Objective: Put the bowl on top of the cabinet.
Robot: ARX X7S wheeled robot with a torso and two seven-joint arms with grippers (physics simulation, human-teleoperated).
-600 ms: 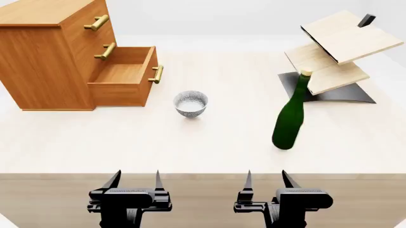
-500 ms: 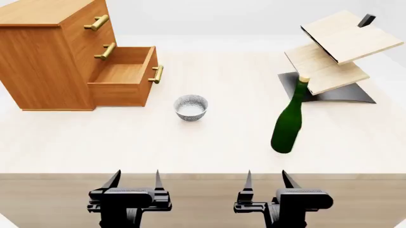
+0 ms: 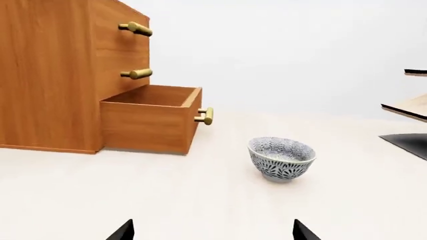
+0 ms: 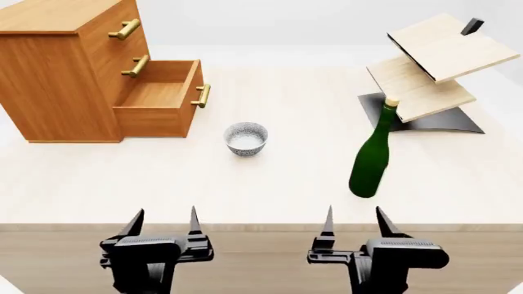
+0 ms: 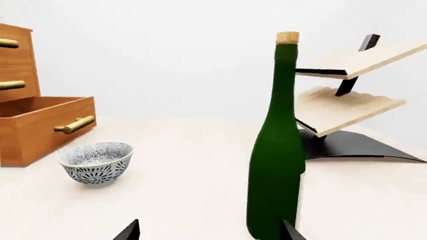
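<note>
Beyond both wide-open hands, the bowl (image 4: 246,138) sits unobstructed beside the cabinet (image 4: 57,73), fully in view.

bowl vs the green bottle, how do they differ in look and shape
The bowl is low, round and open-topped, white with dense dark speckling; the green bottle is tall, narrow, plain dark green and closed with a cork. The bowl sits close to the cabinet's open bottom drawer; the bottle stands in front of the tilted-board rack. Both stand upright on the table, untouched by either gripper.
</note>
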